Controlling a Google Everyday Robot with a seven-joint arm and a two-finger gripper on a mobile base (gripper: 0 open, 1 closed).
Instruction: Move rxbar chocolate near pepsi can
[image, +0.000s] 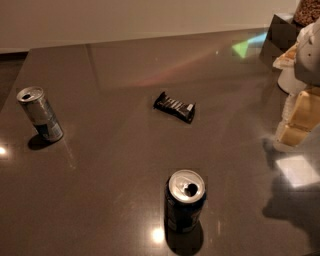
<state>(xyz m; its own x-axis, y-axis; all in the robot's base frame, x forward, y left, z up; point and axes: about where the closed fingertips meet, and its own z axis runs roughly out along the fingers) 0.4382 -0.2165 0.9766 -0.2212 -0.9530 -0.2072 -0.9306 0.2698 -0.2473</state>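
Note:
The rxbar chocolate (174, 106) lies flat on the dark tabletop (110, 165), a little right of the middle, in a black wrapper with white lettering. The pepsi can (185, 200) stands upright near the front, dark blue with an opened silver top, well in front of the bar. My gripper (296, 120), white and cream coloured, hangs at the right edge of the view. It is to the right of the bar, apart from it, and holds nothing I can see.
A slimmer silver-and-blue can (41, 114) stands at the left. A dark box (282, 31) and a container of snacks (306, 12) sit at the back right corner. The table's far edge meets a pale wall.

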